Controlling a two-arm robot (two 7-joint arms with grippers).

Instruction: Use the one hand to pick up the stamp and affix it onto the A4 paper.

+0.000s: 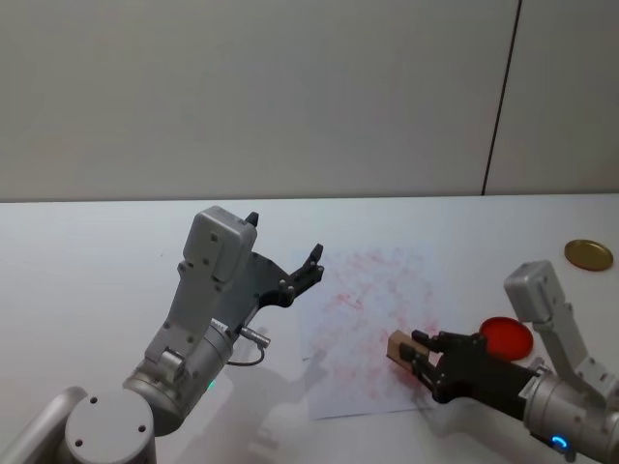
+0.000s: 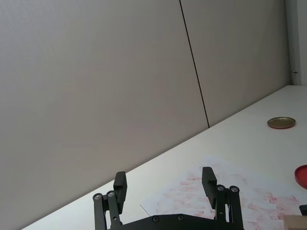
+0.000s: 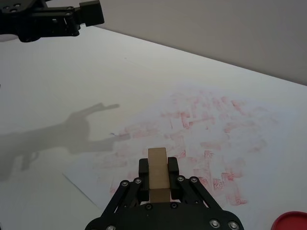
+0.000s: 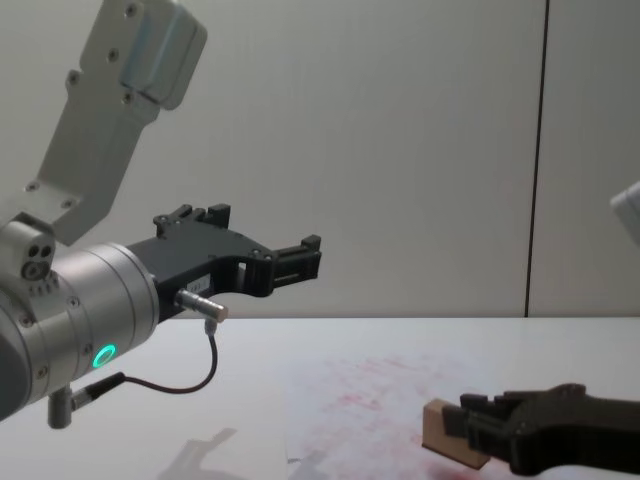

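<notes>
The stamp (image 1: 398,346) is a small tan wooden block held between the slim black fingers of my right gripper (image 1: 411,354), which is shut on it. It hangs low over the near right part of the A4 paper (image 1: 368,290), a white sheet smeared with red marks. I cannot tell whether it touches the sheet. The right wrist view shows the stamp (image 3: 158,175) clamped in the right gripper (image 3: 158,165) over the paper (image 3: 216,120). From the chest, the stamp (image 4: 445,432) sits tilted just above the sheet (image 4: 350,400). My left gripper (image 1: 283,242) hovers open and raised over the paper's left edge.
A flat round red ink pad (image 1: 506,334) lies right of the paper, close behind my right gripper. A gold round lid (image 1: 588,254) rests farther back at the right. The left arm's shadow falls on the white table (image 1: 87,261) near the paper's left corner.
</notes>
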